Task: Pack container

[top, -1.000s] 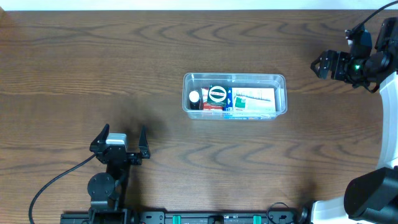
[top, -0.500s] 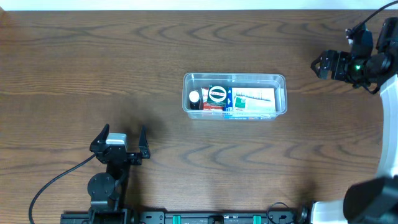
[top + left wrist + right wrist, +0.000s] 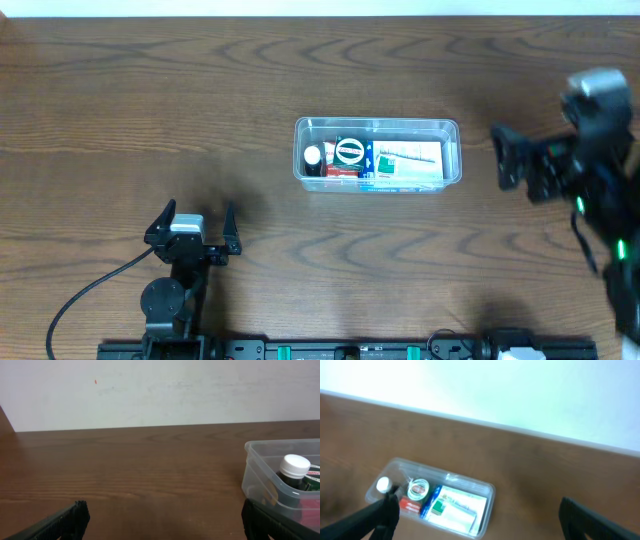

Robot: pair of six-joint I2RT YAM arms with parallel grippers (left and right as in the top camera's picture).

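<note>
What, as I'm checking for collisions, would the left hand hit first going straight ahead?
Probably nothing: the left hand faces bare table; the container sits just right of its path.

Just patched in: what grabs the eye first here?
The clear container sits mid-table, already holding a white-capped bottle, a round green item and a white-and-blue packet. The right tool hangs open just right of it, blurred; the left tool is open and empty near the front-left.
</note>
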